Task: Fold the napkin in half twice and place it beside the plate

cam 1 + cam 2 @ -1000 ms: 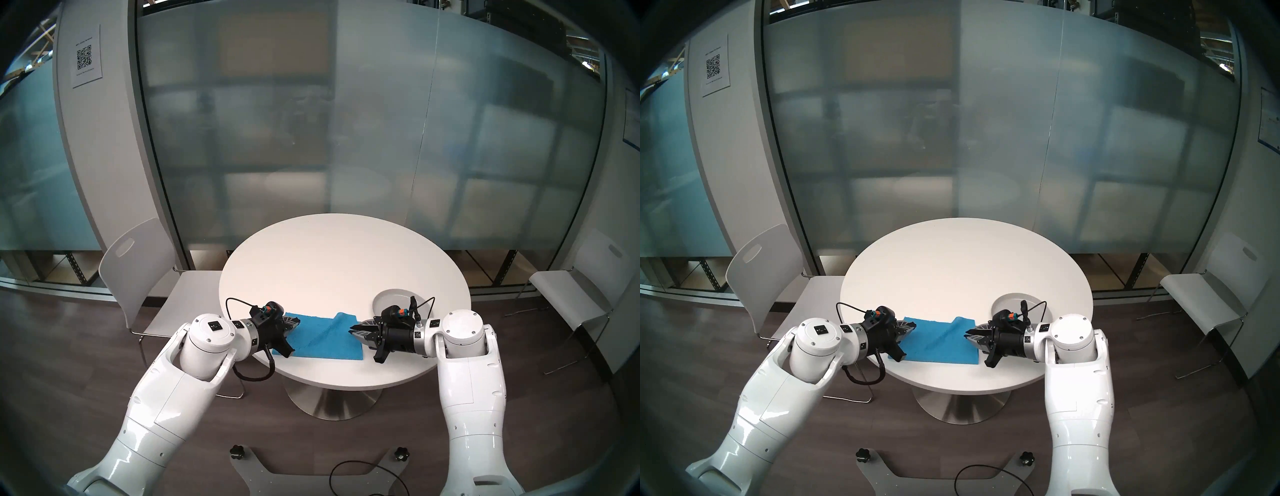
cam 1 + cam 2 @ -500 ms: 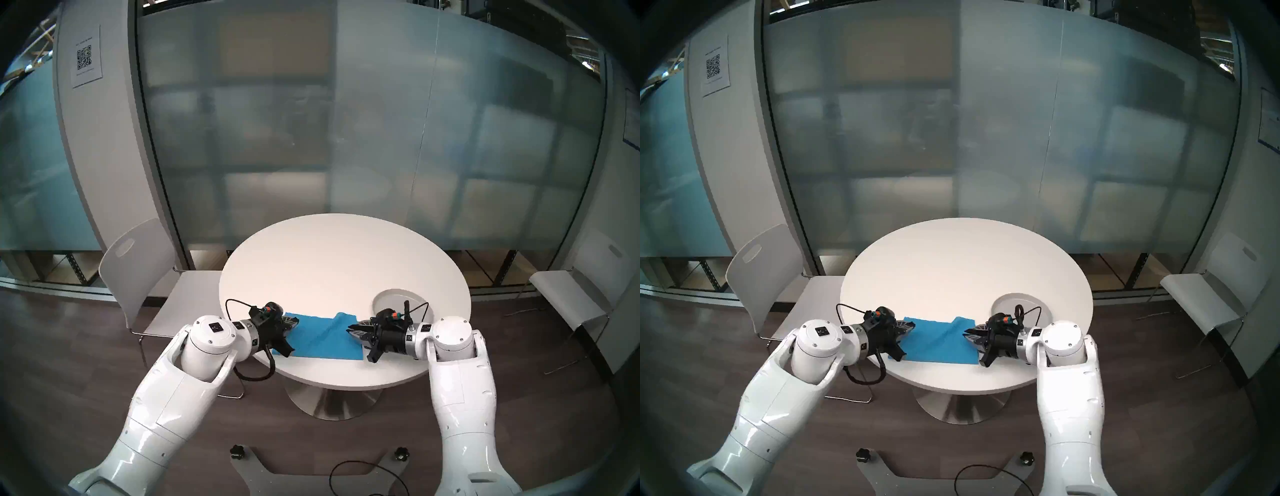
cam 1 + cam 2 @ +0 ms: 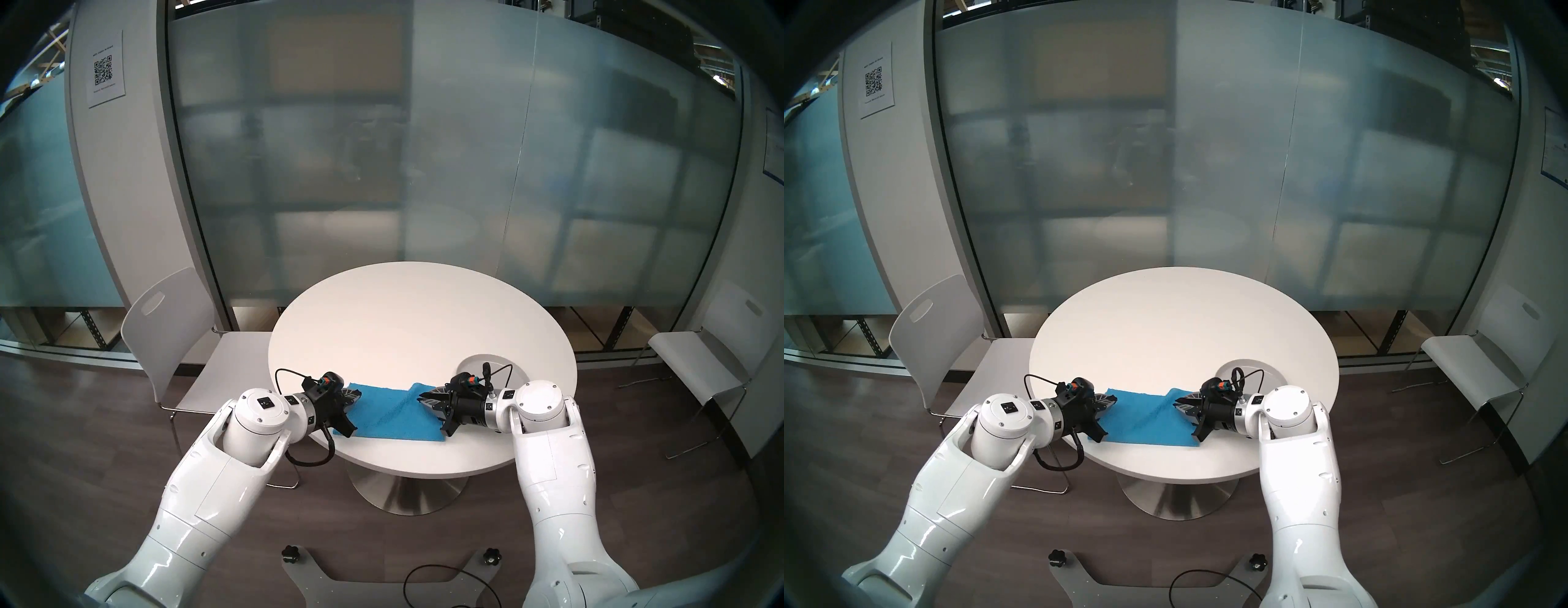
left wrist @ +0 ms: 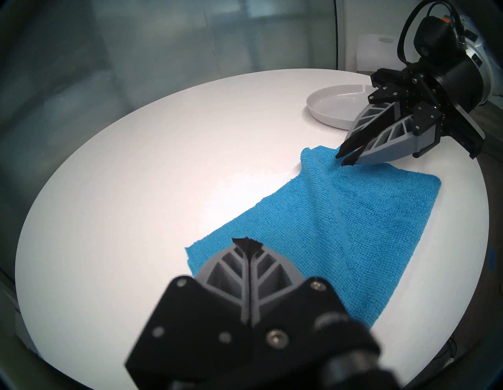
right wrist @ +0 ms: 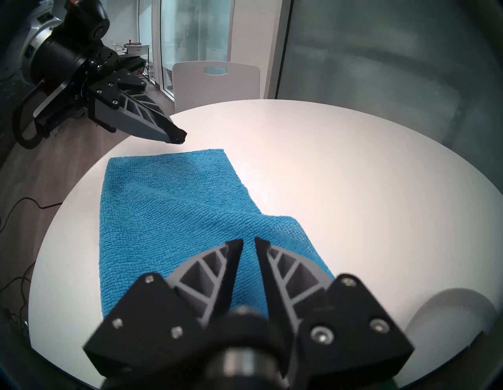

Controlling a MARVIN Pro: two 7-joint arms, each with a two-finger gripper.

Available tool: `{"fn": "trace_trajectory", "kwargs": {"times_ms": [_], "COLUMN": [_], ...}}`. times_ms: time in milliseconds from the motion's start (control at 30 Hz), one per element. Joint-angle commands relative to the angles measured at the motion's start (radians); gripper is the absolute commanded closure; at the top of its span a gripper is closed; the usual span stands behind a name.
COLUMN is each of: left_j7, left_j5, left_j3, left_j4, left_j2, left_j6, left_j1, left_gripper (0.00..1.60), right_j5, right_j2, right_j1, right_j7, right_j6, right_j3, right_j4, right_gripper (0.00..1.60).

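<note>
A blue napkin lies as a rectangle near the front edge of the round white table, with a raised crease running across it. A light-grey plate sits just beyond its right end. My left gripper is shut and empty, hovering at the napkin's far left corner. My right gripper stands narrowly open, tips low over the far right corner, holding nothing.
One white chair stands at the table's left and another off to the right. A frosted glass wall runs behind. The napkin's near edge lies close to the table's front rim. A cable lies on the floor.
My right arm has moved slightly left, its gripper still over the napkin's right corner. The left gripper has barely shifted. The napkin lies as before.
</note>
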Motion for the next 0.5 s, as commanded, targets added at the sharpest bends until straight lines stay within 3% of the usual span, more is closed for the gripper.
{"fn": "trace_trajectory", "kwargs": {"times_ms": [0,467], "left_j7": [-0.005,-0.009], "left_j5": [0.012,0.039], "left_j3": [0.013,0.033], "left_j4": [0.006,0.046], "left_j2": [0.004,0.009], "left_j6": [-0.017,-0.023], "left_j1": [-0.023,-0.049], "left_gripper": [1.6,1.6], "right_j5": [0.006,0.006], "right_j2": [-0.005,0.002], "right_j1": [0.043,0.046], "right_j7": [0.006,0.021], "right_j6": [0.003,0.012], "right_j3": [-0.008,-0.008], "right_j4": [-0.008,0.002], "right_gripper": [0.88,0.9]}}
